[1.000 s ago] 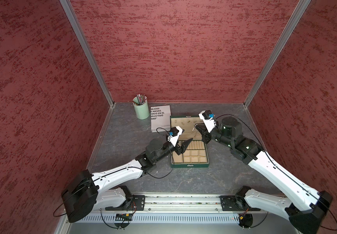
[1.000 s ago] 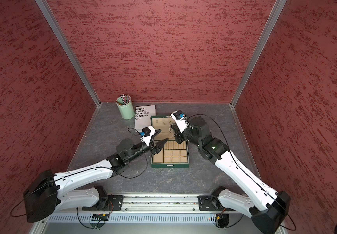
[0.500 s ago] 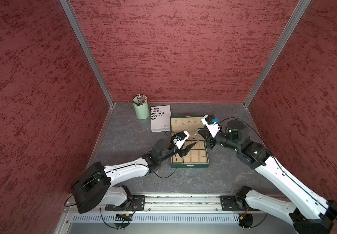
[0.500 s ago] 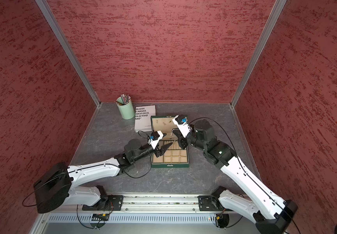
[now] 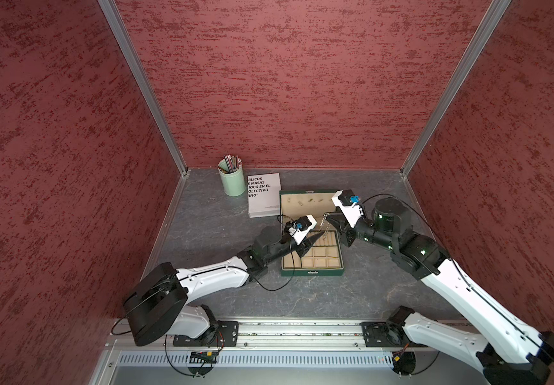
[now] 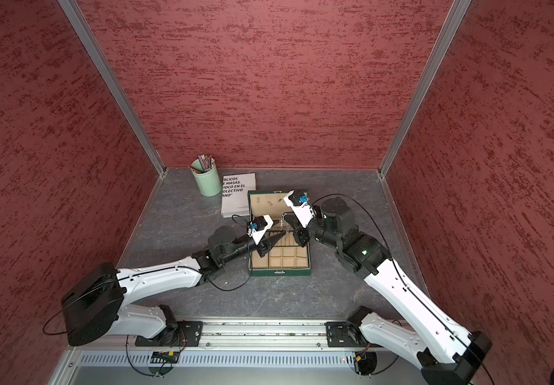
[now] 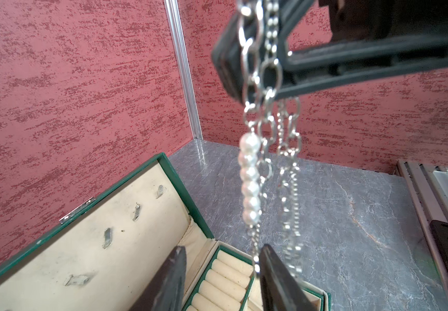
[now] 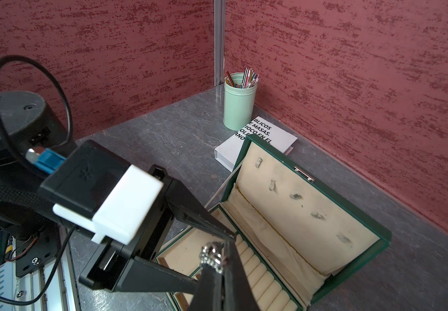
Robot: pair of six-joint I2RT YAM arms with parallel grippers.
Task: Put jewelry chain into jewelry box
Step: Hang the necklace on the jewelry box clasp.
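Dangles jewelry chain (image 7: 250, 175) from clamped right jaws above open jewelry box (image 5: 312, 271), left jaws parted beside it; likely needs lowering inside.

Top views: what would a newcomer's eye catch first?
The jewelry chain, silvery with a pearl stretch, dangles from the shut right gripper above the open jewelry box. The left gripper sits beside its lower end, jaws apart.

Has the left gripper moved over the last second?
Yes. Against the unmoved jewelry box, the left gripper has pushed farther across it, toward the jewelry chain hanging from the right gripper.
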